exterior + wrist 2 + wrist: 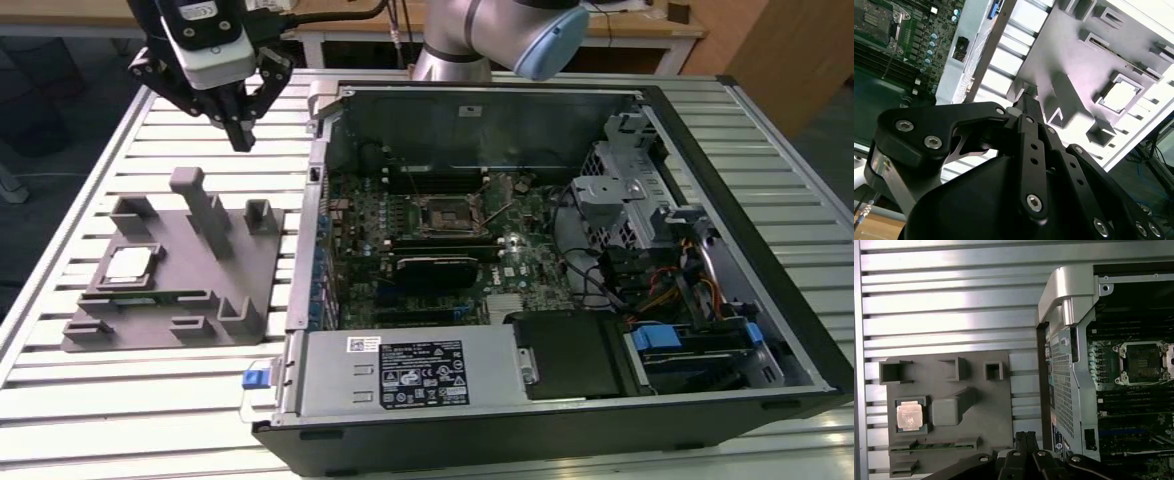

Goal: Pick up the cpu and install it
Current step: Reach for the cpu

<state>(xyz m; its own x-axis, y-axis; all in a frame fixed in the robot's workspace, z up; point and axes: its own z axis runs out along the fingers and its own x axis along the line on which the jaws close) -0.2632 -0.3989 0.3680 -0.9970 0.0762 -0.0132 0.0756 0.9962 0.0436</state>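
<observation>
Fingers [240, 125] clenched empty; hovering the gripper [242, 146] at 1 o'clock of the tray [187, 268], apparently staging pickup of the cpu [127, 265] at 7 o'clock; needing parting first.

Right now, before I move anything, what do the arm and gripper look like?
The arm is a silver-grey tube with a pale blue cap at one joint. The gripper has a pale grey body and black jointed fingers with silver screw heads. A black cable runs by it.
</observation>
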